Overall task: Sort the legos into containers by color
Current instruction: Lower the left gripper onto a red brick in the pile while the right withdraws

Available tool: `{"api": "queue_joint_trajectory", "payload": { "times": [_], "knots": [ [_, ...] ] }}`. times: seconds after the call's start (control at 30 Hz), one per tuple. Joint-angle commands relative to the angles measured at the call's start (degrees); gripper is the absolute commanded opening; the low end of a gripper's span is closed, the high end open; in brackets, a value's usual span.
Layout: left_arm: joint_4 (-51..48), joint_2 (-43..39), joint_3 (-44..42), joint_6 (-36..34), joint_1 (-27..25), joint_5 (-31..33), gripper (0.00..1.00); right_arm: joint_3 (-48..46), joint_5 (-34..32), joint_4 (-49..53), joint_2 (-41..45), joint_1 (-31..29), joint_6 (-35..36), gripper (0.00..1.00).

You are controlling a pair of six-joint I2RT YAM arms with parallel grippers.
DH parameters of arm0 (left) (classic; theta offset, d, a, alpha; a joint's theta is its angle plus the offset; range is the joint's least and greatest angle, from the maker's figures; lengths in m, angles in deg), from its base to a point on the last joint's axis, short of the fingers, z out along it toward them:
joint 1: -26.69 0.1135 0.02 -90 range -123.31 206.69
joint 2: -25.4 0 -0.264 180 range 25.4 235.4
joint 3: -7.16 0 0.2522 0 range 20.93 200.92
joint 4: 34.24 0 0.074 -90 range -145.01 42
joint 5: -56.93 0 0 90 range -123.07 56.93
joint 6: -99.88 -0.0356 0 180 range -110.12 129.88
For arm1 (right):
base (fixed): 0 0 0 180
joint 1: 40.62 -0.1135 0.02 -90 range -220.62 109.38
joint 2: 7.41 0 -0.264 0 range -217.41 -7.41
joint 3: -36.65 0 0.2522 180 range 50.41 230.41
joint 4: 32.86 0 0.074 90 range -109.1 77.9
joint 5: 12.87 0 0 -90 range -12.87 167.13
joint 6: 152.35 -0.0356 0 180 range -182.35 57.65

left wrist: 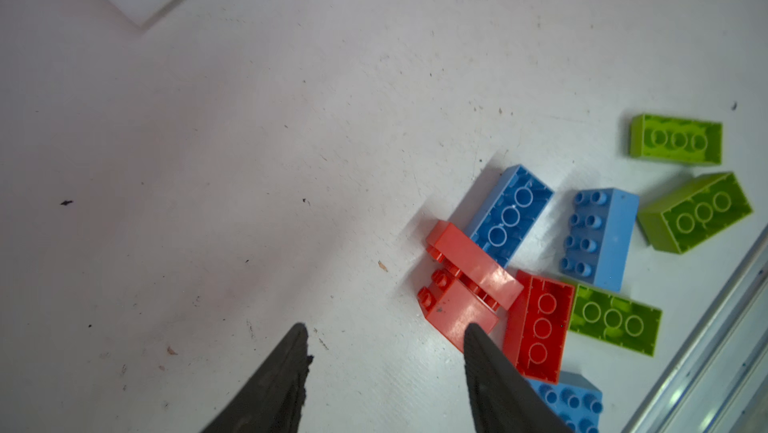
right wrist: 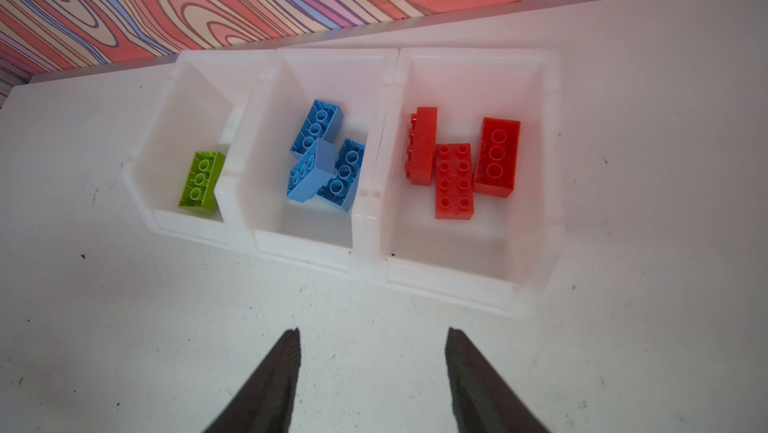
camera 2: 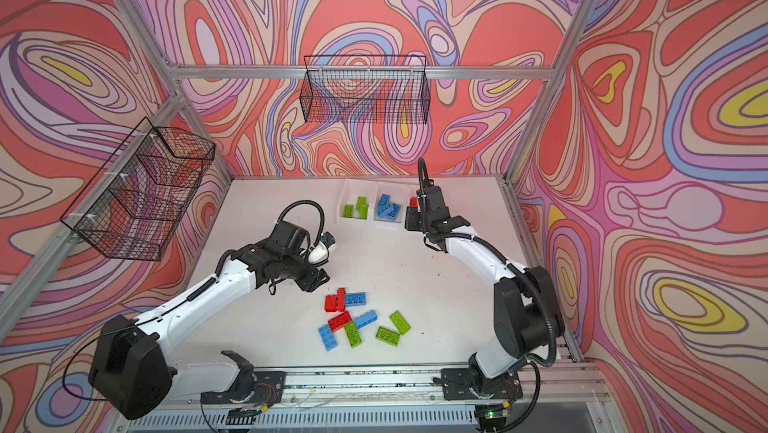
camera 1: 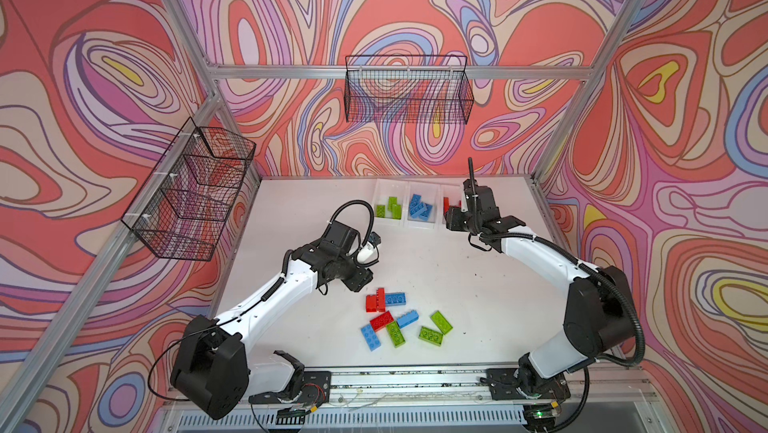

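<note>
Three containers [right wrist: 303,240] hold color-sorted legos [right wrist: 454,181].

Bright, even light from above. The white tabletop [camera 1: 457,277] looks washed out, the three white plastic bins [right wrist: 469,281] nearly bleached. A glossy red plastic brick [left wrist: 478,260] shows glare; shadows are soft, short.

Walls [camera 1: 415,7] printed with swirling bands of coral, lilac, blue, cream and yellow enclose a scuffed white tabletop [camera 1: 457,277] framed by aluminium rails [camera 1: 291,71], with a black wire basket [camera 1: 409,96] on the back wall and a tiered wire basket [camera 1: 189,198] on the side wall.
</note>
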Motion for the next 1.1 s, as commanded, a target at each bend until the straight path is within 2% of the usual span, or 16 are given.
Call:
{"api": "queue_joint_trajectory", "payload": {
  "times": [0.0,0.1,0.4,0.57,0.73,1.07],
  "knots": [
    [-7.17,1.84,0.34,-10.58,-1.36,-1.66,0.60,-1.48,-1.96,-0.30,2.25,0.52,0.34,0.59],
    [-7.59,2.78,-0.54,-13.70,-3.29,0.45,0.60,-1.75,-2.13,-0.23,2.20,0.83,0.53,0.59],
    [-8.43,5.85,0.18,-18.49,-6.64,-0.22,0.61,-0.91,-1.51,-0.19,0.51,0.96,0.89,0.59],
    [-7.71,10.05,0.32,-18.58,-9.24,2.36,0.60,-1.05,-1.24,-0.71,0.24,1.04,0.88,0.59],
    [-6.23,13.00,0.70,-19.35,-9.81,1.92,0.60,-0.84,-1.33,-0.67,0.11,1.05,0.80,0.59],
    [-2.34,16.25,-0.95,-19.21,-10.43,5.29,0.45,-2.97,-2.10,-1.12,1.24,1.05,0.00,0.59]
  ]
}}
